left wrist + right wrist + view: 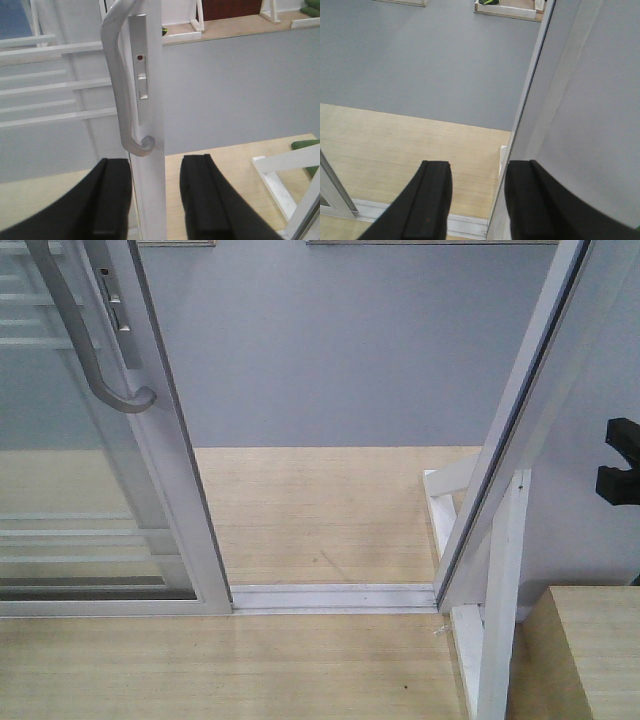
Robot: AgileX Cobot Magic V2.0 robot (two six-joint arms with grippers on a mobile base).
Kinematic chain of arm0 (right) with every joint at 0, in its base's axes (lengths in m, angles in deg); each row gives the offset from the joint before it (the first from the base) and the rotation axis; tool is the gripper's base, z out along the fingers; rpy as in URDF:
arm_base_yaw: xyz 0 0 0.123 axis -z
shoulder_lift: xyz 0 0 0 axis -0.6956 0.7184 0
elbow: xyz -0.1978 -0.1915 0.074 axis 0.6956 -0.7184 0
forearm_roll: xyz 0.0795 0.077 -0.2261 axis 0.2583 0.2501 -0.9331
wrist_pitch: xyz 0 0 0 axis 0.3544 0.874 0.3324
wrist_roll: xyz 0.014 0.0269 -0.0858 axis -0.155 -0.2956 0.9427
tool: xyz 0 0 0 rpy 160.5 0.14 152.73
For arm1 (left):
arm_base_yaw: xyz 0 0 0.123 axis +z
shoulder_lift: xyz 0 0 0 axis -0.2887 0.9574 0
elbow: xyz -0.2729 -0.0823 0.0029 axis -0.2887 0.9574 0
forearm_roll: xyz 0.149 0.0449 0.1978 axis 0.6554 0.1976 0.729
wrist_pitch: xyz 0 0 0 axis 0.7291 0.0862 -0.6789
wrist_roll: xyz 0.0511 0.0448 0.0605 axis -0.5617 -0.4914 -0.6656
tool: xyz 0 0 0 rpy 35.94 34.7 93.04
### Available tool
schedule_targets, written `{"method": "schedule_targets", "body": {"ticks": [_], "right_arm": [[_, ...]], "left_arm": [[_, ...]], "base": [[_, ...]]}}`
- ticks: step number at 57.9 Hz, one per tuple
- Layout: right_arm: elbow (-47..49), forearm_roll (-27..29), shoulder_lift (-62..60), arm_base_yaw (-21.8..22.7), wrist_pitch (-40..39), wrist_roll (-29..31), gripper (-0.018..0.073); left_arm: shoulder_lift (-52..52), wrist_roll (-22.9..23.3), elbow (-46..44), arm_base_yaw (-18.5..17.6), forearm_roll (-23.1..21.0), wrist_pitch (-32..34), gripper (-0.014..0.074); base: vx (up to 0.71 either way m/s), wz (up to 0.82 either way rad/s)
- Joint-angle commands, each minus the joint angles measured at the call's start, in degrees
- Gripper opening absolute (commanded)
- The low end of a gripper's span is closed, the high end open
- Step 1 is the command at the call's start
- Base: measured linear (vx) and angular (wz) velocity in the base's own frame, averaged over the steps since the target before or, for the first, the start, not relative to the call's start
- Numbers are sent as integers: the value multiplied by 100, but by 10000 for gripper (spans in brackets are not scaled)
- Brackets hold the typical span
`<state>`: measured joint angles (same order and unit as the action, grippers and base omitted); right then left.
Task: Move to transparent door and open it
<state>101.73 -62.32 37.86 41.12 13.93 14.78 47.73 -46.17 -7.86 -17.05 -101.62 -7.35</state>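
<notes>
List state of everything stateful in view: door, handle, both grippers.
transparent door: slid partly open, a gap of bare floor track between its stile and the frame post on the right.
pull handle: free, nothing gripping it.
left gripper: jaws open, short of the door stile, not closed on it.
right gripper: jaws open, empty, beside the frame post.
floor track: unobstructed across the gap.

My fingers (112, 200) are plain black. The transparent door (170, 490) has a white frame, thin white bars and a silver-grey handle (120, 85). The floor (320, 510) is pale wood, then flat grey.
</notes>
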Motion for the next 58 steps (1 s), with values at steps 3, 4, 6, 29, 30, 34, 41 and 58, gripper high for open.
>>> {"method": "schedule_targets", "body": {"ticks": [3,4,6,29,30,34,41,58], "right_arm": [[170,4,-24,27,-443,16,342],[170,4,-24,27,-443,16,342],[170,4,-24,27,-443,16,342],[170,4,-24,27,-443,16,342],[170,4,-24,27,-443,16,342],[170,4,-24,27,-443,16,342],[170,4,-24,27,-443,16,342],[170,4,-24,27,-443,16,342]], "left_arm": [[-398,77,-147,-31,-122,23,372],[-436,77,-147,-31,-122,-19,372],[-523,77,-147,-31,-126,-82,372],[-1323,791,768,-31,127,397,90],[-1435,896,909,-31,231,517,69],[-1769,1456,1425,-31,597,938,1],[-2571,2415,2514,-31,1298,1678,-8],[-4249,2463,4061,-49,1859,1972,-6]], "base": [[0,0],[0,0],[0,0],[0,0],[0,0],[0,0],[0,0],[0,0]]}}
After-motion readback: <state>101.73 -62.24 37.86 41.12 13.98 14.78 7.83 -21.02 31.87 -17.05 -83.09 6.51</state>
